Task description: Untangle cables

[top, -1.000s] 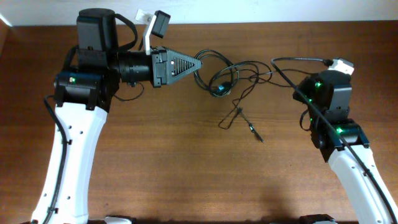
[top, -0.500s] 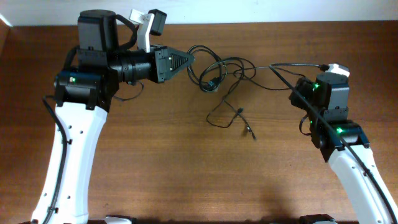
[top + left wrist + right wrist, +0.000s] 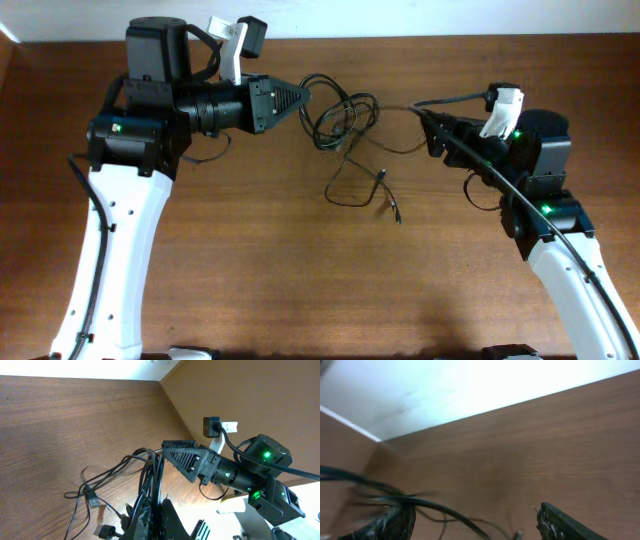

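Observation:
The cables (image 3: 345, 120) form a thin black tangle at the table's back middle, with a loop (image 3: 343, 192) and a plug end (image 3: 397, 213) trailing toward the front. My left gripper (image 3: 304, 97) points right and is shut on several strands at the tangle's left side; in the left wrist view the cables (image 3: 117, 466) rise straight out of its closed fingers (image 3: 150, 515). My right gripper (image 3: 432, 128) points left at the tangle's right side. In the right wrist view its fingers (image 3: 390, 522) stand wide apart, and one cable (image 3: 445, 509) crosses the gap unpinched.
The brown wooden table (image 3: 300, 290) ends at a white wall along the back (image 3: 400, 15). The left arm's white link (image 3: 120, 240) and the right arm's white link (image 3: 575, 290) flank the front area. A thick arm wire (image 3: 455, 98) arcs to the right wrist camera.
My right gripper has opened, let go of its strand and swung to point left at the tangle. The left gripper drew slightly left, and the loose loop and plug slid left.

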### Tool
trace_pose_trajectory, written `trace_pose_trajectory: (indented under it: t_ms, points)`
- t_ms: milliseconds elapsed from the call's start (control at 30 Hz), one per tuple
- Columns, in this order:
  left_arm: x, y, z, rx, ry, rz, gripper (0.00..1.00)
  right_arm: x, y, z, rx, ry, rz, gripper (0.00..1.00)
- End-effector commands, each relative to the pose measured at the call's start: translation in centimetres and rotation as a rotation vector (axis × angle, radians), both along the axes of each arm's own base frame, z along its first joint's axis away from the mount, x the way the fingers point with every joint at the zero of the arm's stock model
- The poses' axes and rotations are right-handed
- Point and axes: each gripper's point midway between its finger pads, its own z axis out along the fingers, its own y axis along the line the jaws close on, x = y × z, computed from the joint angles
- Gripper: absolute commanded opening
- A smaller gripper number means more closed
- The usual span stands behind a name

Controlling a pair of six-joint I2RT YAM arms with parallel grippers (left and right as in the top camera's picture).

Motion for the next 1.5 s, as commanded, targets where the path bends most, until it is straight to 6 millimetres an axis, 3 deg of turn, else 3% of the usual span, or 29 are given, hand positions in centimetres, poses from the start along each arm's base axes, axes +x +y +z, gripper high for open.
trace_pose_trajectory:
  t_ms: [0, 133, 167, 233, 433, 600, 800, 1033, 1133, 1233, 1467]
  points:
    - [0.1, 0.3, 0.7, -0.002, -0.016, 0.011, 0.03, -0.9, 2.0, 1.2, 0.06, -0.017, 0.122, 0.78]
    - [0.3, 0.4, 0.6, 0.005, -0.016, 0.022, 0.01, -1.0, 1.2, -0.1, -0.027, -0.003, 0.105, 0.79]
    - [0.3, 0.4, 0.6, -0.002, -0.001, 0.028, 0.01, -0.8, 0.5, -0.7, -0.049, 0.017, 0.064, 0.81]
    - [0.3, 0.4, 0.6, -0.021, 0.038, 0.045, 0.01, -0.4, -1.4, -1.9, -0.107, 0.056, -0.039, 0.98]
    - [0.2, 0.3, 0.6, -0.03, 0.054, 0.049, 0.01, -0.8, -6.1, -4.6, -0.253, 0.167, -0.277, 0.99]
    - [0.5, 0.6, 0.4, -0.017, 0.05, 0.07, 0.0, -2.1, -7.0, -6.3, -0.299, 0.254, -0.304, 0.99]
    - [0.6, 0.6, 0.4, -0.014, 0.047, 0.074, 0.0, -2.3, -6.5, -6.4, -0.285, 0.261, -0.281, 0.99]
    - [0.5, 0.7, 0.2, 0.019, -0.001, 0.047, 0.02, -2.5, -2.9, -5.7, -0.162, 0.243, -0.105, 0.99]
    - [-0.1, 0.8, -0.7, 0.08, -0.043, 0.007, 0.02, -2.1, -1.2, -4.2, -0.101, 0.184, -0.024, 0.99]
    - [0.4, 2.4, -2.9, 0.188, 0.004, 0.092, 0.02, -1.9, 0.3, -2.6, -0.024, 0.134, 0.039, 0.99]
    - [0.8, 3.9, -4.4, 0.28, 0.041, 0.167, 0.03, -1.7, 0.5, -2.1, 0.097, 0.183, -0.013, 0.99]
